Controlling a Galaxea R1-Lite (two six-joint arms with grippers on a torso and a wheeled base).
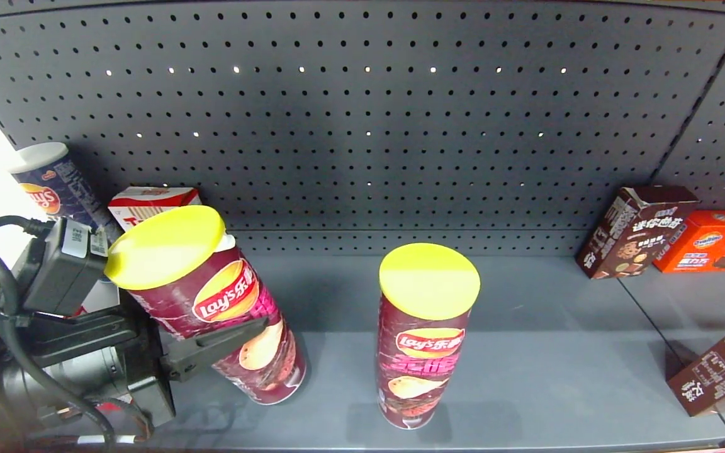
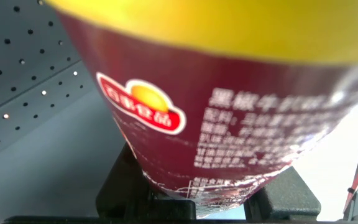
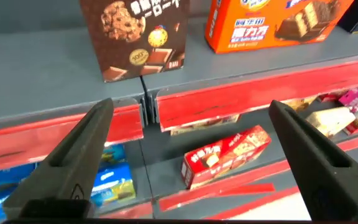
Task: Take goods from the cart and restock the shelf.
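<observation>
Far L on the shelf (image 1: 557, 340): blue can (image 1: 48, 182) upright against the pegboard (image 1: 362, 126), with a red-and-white box (image 1: 151, 202) just beside it. In front of these, the left gripper (image 1: 230, 333) is clenched on the held can (image 1: 211, 296), a maroon chip tube with a yellow lid. One finger (image 1: 218, 343) crosses the tube's mid-body. The tube is tilted, lid toward the L and base low over the shelf deck; base-to-deck contact cannot be told. Centre: the upright can (image 1: 422, 340), same type, stands on the deck near the front edge, apart from the held can. R: brown cookie box (image 1: 636, 229) stands at the rear, next to the seam between shelf sections. An orange box (image 1: 712, 239) is just beside it, and a brown box (image 1: 721, 365) sits nearer the front at the R edge. The right gripper (image 3: 191, 107) is released, fingers spread wide, nothing between them. It is positioned in front of the shelf's red front edge, below the cookie and orange boxes. A red carton (image 3: 225, 155) lies on the lower shelf (image 3: 166, 140) beyond it.
</observation>
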